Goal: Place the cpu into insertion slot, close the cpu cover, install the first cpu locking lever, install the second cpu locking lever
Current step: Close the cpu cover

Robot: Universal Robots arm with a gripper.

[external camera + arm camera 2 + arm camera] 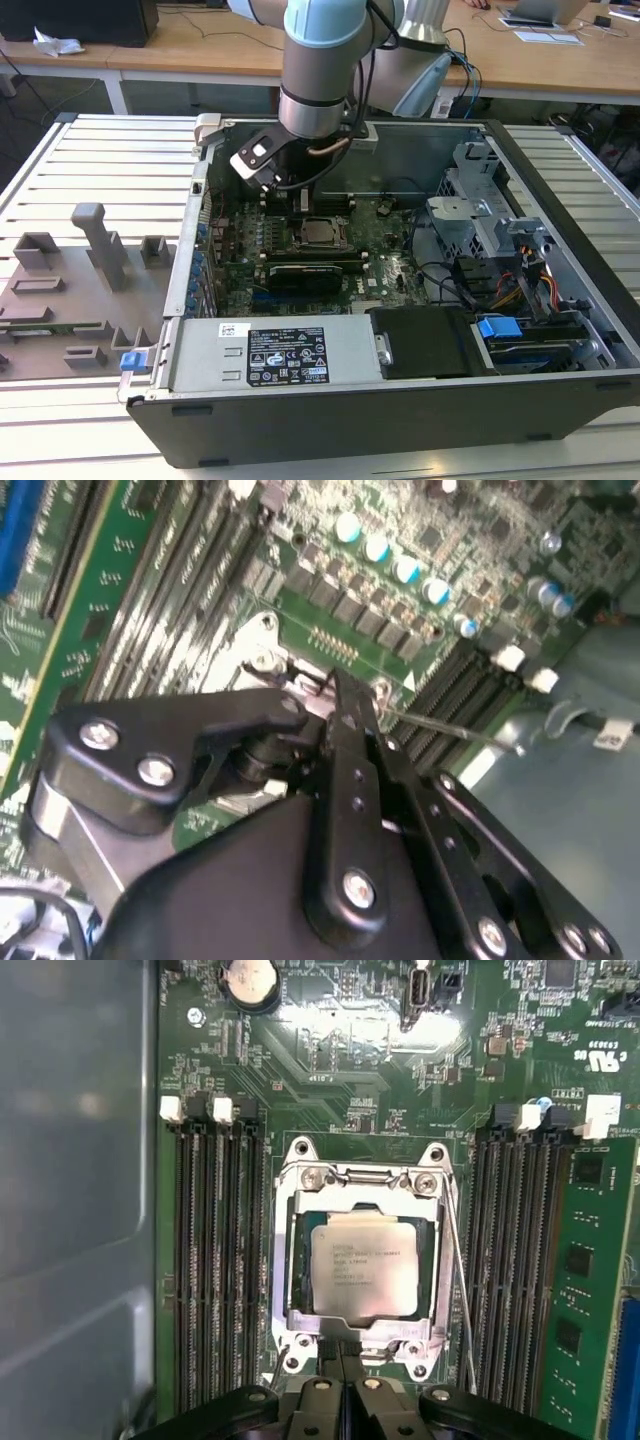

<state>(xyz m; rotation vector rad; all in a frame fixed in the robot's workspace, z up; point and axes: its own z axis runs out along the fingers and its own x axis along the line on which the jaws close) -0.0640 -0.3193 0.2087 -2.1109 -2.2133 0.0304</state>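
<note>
Cpu (372,1265) lies flat in the insertion slot (278,1290), its silver-grey metal top facing up. It is square, so no side is the longer. In the first wrist view its edges run parallel to the black memory slots (215,1260) that flank the socket on both sides. The cpu cover (298,1260) is down over it, and the metal top shows through the frame's window. A thin wire lever (452,1260) runs along one side of the socket, between the frame and the nearer bank of memory slots.

The end effector (340,1345) is clenched. In the first wrist view its two black fingers meet with no gap, and their tips are at the socket's edge, just beside the cpu. Nothing is pinched between them.

The second wrist view looks along the end effector (325,702) from behind its linkage. There the fingers hide the cpu. The lever (450,730) stands out as a bare rod slanting away from the fingertips over the green motherboard (330,620).

The exterior view shows the wider setting. An open computer case (560,400) lies on a slatted table (100,160), and the arm (325,60) reaches down into it. The cpu (320,233) sits mid-board, just below the wrist.
</note>
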